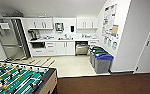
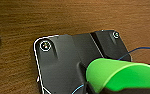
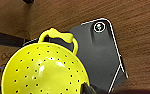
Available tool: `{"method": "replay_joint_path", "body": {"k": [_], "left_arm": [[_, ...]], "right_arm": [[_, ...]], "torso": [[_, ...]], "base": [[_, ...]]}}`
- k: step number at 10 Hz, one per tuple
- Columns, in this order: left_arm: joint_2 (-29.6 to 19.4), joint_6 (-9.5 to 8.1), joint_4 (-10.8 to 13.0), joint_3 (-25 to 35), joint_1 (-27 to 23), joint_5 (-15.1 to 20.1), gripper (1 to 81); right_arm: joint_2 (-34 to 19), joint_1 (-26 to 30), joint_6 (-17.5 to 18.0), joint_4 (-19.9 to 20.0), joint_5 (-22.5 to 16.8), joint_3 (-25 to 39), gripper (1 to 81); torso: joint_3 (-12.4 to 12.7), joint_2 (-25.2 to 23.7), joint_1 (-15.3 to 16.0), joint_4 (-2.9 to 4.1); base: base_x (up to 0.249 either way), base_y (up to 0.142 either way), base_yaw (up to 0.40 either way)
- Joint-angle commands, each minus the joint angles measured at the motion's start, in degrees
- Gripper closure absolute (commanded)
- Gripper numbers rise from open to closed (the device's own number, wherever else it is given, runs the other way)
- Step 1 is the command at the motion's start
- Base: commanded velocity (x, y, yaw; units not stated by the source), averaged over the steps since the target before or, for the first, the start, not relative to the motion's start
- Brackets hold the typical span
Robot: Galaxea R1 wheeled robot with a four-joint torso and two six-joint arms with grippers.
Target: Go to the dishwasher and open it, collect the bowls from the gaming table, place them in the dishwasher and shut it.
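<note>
Dishwasher point(image 1: 81, 48): stainless-steel grey front.
Cabinets point(image 1: 63, 48): white.
Bins point(image 1: 102, 62): grey; lids blue and green.
Foosball table point(image 1: 21, 80): green pitch, white lines, yellow figures.
Left-wrist bowl point(image 2: 121, 76): bright green.
Right-wrist colander bowl point(image 3: 43, 70): yellow, dotted with dark holes.
Floor point(image 2: 66, 17): brown wood grain.

The left gripper point(image 2: 89, 83) carries a green bowl point(image 2: 121, 75) above brown floor. The right gripper point(image 3: 87, 88) carries a yellow perforated bowl point(image 3: 43, 71), its loop handle toward the robot's black base.
</note>
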Motion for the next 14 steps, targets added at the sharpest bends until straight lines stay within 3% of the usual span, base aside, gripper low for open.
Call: {"method": "replay_joint_path", "body": {"k": [1, 14], "left_arm": [[-1.2, -0.26, -0.1, 0.3, -2.4, 1.4, 81.1], [-1.1, -0.26, 0.0, 0.5, -2.3, 1.3, 81.1]], "right_arm": [[-0.9, 2.2, -0.1, -0.4, -1.5, 0.2, 81.1], [-0.2, 2.2, -0.1, -0.4, -1.5, 0.2, 81.1]], "torso": [[0.0, 0.0, 0.0, 0.00], [0.0, 0.0, 0.0, 0.00]], "base": [[0.153, 0.000, 0.000], [0.169, 0.000, 0.000]]}}
